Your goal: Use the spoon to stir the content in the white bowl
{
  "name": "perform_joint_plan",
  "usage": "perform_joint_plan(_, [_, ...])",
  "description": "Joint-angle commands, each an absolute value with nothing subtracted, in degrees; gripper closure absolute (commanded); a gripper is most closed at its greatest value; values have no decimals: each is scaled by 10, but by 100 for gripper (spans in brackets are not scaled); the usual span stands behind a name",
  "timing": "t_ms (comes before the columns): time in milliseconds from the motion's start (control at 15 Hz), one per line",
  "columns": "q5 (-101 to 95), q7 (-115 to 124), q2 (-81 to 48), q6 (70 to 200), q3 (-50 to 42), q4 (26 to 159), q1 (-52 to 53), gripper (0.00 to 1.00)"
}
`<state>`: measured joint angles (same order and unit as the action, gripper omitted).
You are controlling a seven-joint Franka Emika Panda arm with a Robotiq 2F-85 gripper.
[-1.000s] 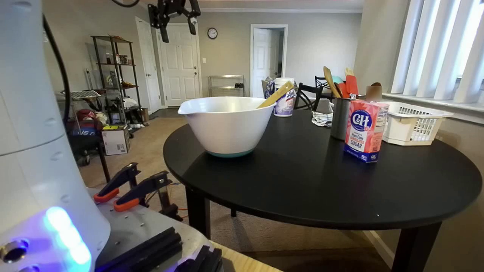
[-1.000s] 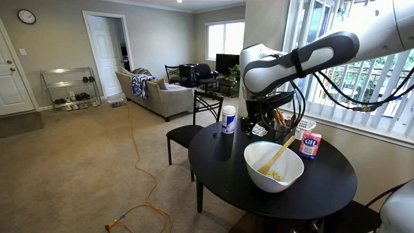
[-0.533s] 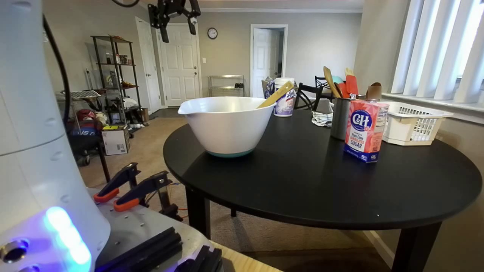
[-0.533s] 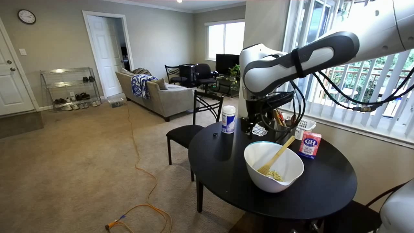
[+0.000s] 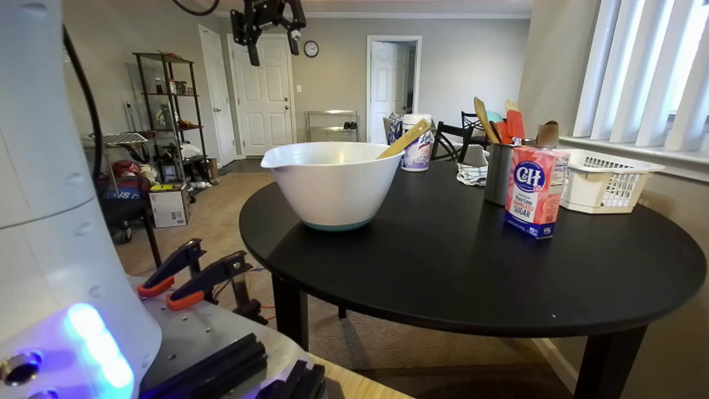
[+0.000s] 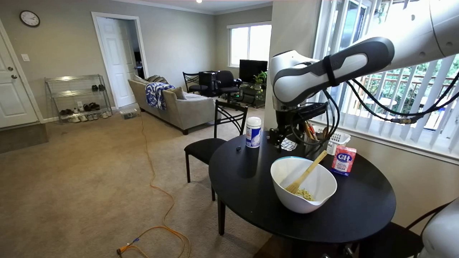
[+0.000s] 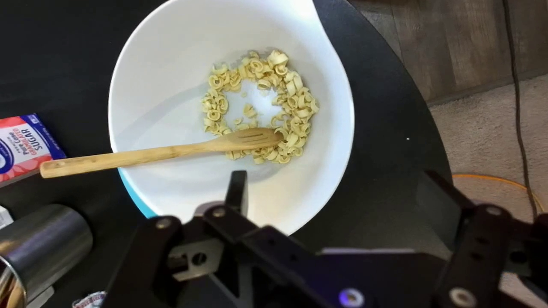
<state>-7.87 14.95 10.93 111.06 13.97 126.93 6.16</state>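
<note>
The white bowl stands on the black table in both exterior views (image 5: pixel 335 191) (image 6: pixel 296 202) and fills much of the wrist view (image 7: pixel 158 85). The tan wooden spoon (image 7: pixel 171 152) leans in it, its head on the curled pasta (image 7: pixel 297 102) at the bottom. Its handle sticks out over the rim, also in both exterior views (image 5: pixel 407 138) (image 6: pixel 309 171). My gripper is open and empty, high above the table, in both exterior views (image 5: pixel 274 57) (image 6: pixel 277 143). In the wrist view one of its spread fingers (image 7: pixel 335 174) lies over the bowl's edge, apart from the spoon.
A sugar box (image 5: pixel 534 194) stands beside a metal utensil holder (image 5: pixel 498 174). A white basket (image 5: pixel 604 183) is behind them. A wipes canister (image 6: pixel 253 132) and a folded cloth (image 6: pixel 288 144) are on the far part of the round table (image 6: pixel 358 215).
In the last half second my gripper has shifted a little to the right and slightly down in both exterior views. It stays open. The bowl and spoon have not moved.
</note>
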Motion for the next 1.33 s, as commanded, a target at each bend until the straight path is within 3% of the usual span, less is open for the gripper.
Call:
perform_joint_plan(0, [-83,114,72,1173,94,1268,47,0])
perform_joint_plan(533, [-52,18,-49,1211,19,1208,16,0])
perform_joint_plan(1267, [-6,286,-95,1103,-28,1181,8,0])
